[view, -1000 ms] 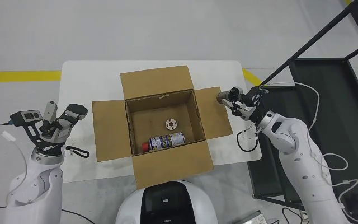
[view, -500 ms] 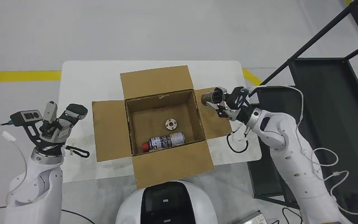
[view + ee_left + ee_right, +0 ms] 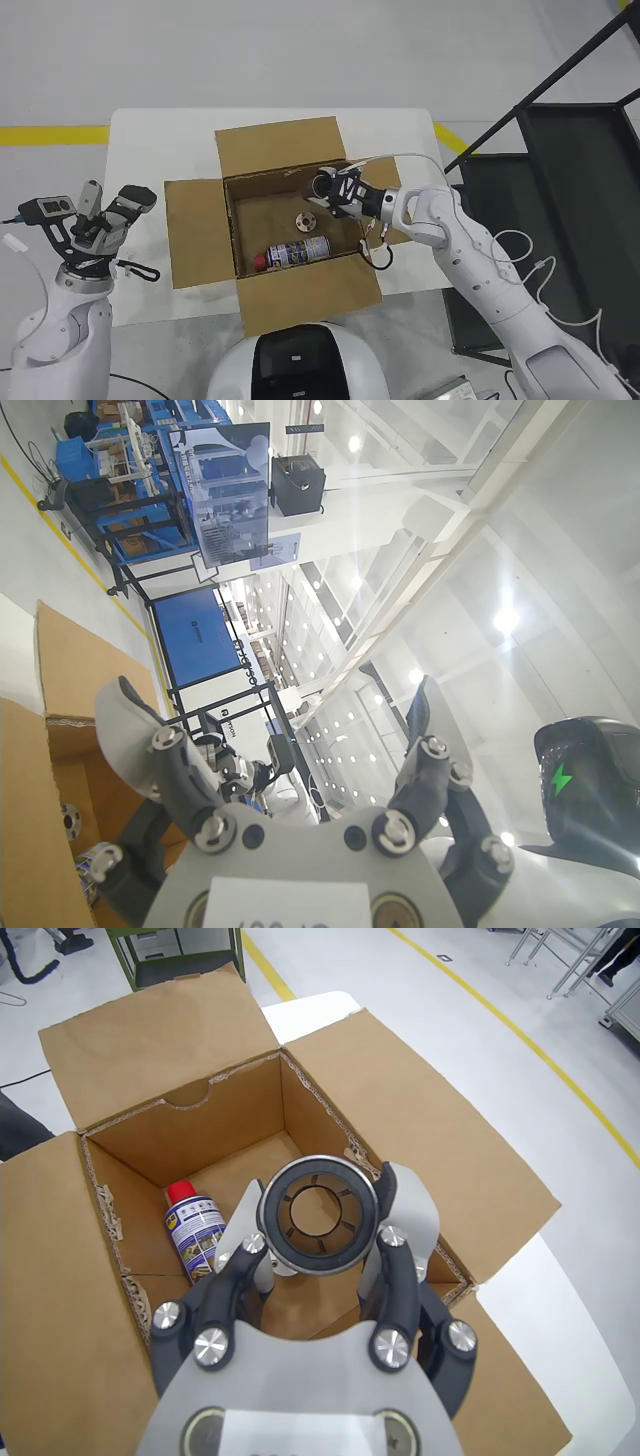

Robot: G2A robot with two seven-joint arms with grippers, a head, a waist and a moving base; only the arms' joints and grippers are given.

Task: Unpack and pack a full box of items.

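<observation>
Ring clamped in right gripper over box, left gripper wide, labelled spray can inside

**Top view.** The camera sits above the arms and faces straight down on the counter. The open box lies near the centre, and the whole counter is taken in from some height.

**Left wrist view.** The camera sits behind the left claw. It is tilted upward toward the ceiling and the far shelving. One corner of the box enters at the margin.

**Right wrist view.** The camera sits behind the right claw and faces down into the box at close range. The claw and the ring in its grip occupy the foreground.

**Shared.** All three views include the box. The top and right wrist views both show its floor and the spray can.
</observation>
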